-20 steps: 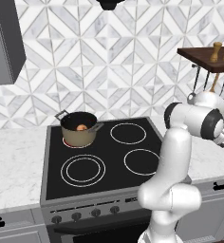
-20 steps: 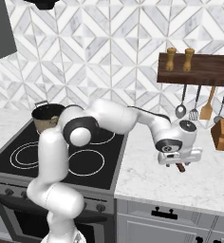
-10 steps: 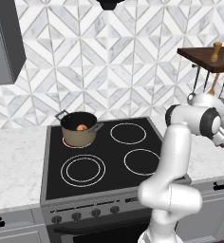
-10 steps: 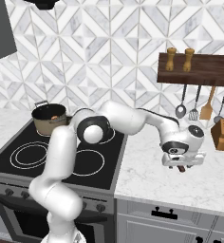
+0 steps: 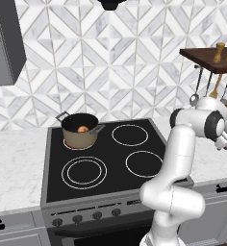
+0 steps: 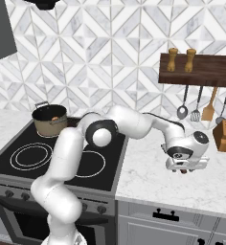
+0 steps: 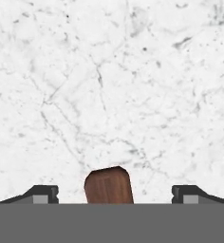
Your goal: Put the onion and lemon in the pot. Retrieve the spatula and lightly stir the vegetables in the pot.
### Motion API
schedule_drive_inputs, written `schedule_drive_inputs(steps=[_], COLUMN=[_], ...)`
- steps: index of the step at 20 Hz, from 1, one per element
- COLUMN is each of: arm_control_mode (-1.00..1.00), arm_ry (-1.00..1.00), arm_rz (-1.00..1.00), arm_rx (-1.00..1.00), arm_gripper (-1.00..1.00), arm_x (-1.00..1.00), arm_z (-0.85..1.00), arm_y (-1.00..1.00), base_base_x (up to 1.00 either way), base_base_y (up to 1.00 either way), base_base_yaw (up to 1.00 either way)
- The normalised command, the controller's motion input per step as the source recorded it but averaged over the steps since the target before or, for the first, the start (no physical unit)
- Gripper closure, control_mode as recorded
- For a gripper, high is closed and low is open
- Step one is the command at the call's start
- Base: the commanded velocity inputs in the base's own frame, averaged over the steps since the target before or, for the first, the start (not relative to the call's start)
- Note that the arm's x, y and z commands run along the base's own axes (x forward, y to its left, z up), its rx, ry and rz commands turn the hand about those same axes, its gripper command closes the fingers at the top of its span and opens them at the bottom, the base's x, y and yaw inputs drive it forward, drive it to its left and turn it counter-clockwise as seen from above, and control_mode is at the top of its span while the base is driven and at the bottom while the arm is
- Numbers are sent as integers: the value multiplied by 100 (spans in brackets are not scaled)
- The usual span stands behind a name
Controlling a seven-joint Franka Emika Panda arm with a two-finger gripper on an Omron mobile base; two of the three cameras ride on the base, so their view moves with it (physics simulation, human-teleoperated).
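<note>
since the earlier frames the arm's elbow has swung further right over the stove, base views unchanged, pot same spot. gripper now sits low over the white marble counter, right of the stove, w/ the hand tilted down near the counter's front part.

hand view: jaws stand wide apart, fingertips dark and blocky at either side, nothing clamped. between them, not touching either tip, the rounded end of the spatula handle: reddish-brown wood grain, smooth, flat-faced w/ rounded corners. long axis runs from that end back under the hand; blade hidden, so can't tell which way it points. counter is glossy white stone w/ grey veins.

pot is on the far-left burner of the black glass stove: squat, round, tan sides, dark rim, two small dark handles. onion, orange-brown ball, lies inside. lemon can't be made out.

no readable writing or labels anywhere.
</note>
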Motion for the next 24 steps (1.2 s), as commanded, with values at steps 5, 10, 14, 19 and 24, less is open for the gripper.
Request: schedule_drive_inputs(steps=[5, 10, 14, 19, 24], arm_control_mode=[-100, -100, -100, -100, -100], arm_ry=[-6, -5, -6, -1, 4], arm_rz=[0, 0, 0, 0, 8], arm_rx=[0, 0, -1, -1, -17], arm_gripper=[100, 100, 100, 100, 100], arm_x=[0, 0, -3, -46, -58], arm_z=[-41, -33, -1, 82, 100], arm_y=[0, 0, 1, 17, 86], base_base_x=[0, 0, 0, 0, 0], base_base_y=[0, 0, 0, 0, 0], base_base_yaw=[0, 0, 0, 0, 0])
